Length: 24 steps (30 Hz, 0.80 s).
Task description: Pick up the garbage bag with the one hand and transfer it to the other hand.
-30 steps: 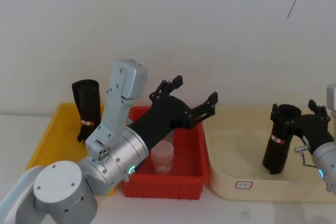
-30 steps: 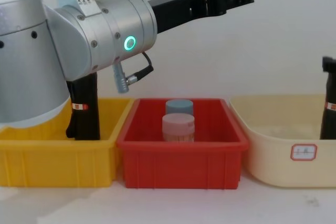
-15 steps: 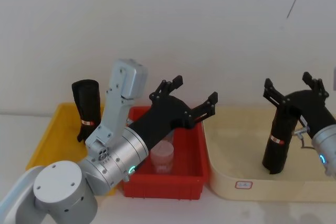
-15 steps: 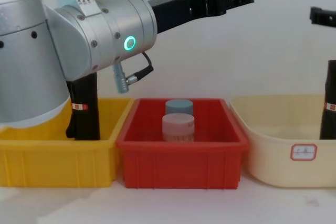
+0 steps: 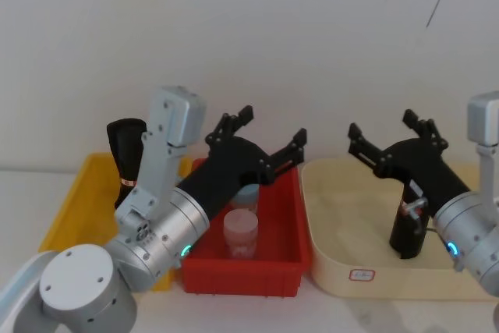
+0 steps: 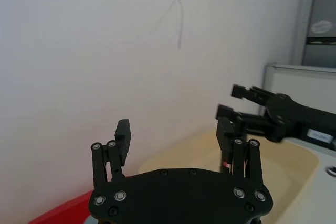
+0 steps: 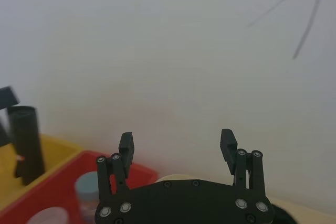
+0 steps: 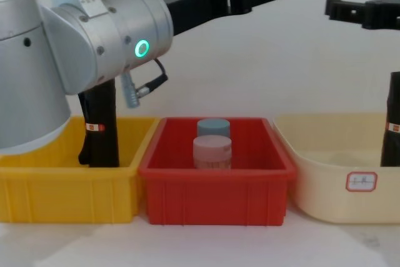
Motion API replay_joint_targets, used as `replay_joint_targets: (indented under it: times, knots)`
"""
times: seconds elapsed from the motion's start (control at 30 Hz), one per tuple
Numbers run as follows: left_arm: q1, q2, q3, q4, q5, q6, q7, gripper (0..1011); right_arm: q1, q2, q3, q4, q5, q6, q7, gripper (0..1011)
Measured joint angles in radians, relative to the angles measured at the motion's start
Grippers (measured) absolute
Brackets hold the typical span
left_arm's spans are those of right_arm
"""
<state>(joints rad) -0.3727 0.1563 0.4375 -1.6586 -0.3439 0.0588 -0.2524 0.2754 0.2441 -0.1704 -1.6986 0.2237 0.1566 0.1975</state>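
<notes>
Standing upright in the cream tray [image 5: 421, 286], garbage bag [image 5: 404, 239] lies below right tool [image 5: 382, 126], spread and empty; left tool [image 5: 273, 124], also spread, hangs farther off above red bin [image 5: 234, 278].

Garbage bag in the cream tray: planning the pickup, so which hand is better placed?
Right. The right hand hangs open near the garbage bag; the left hand is over the red bin.

The left gripper [image 5: 265, 132] is held high, its arm reaching forward and angled to the robot's right, fingers spread wide. The right gripper [image 5: 383, 127] is held up too, pointing toward the left one, fingers likewise spread, the two grippers well apart
</notes>
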Motion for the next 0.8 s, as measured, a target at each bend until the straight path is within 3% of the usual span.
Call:
replay_joint_targets:
  times: [0.43, 0.8]
  knots:
    - [0.061, 0.019, -0.07, -0.074, 0.056, -0.027, 0.096, 1001, -0.02, -0.004, -0.051, -0.024, 0.021, 0.036, 0.028, 1005]
    - [0.126, 0.047, -0.16, -0.156, 0.099, -0.037, 0.178, 1001, -0.01, -0.006, -0.096, -0.009, 0.03, 0.055, 0.053, 1004]
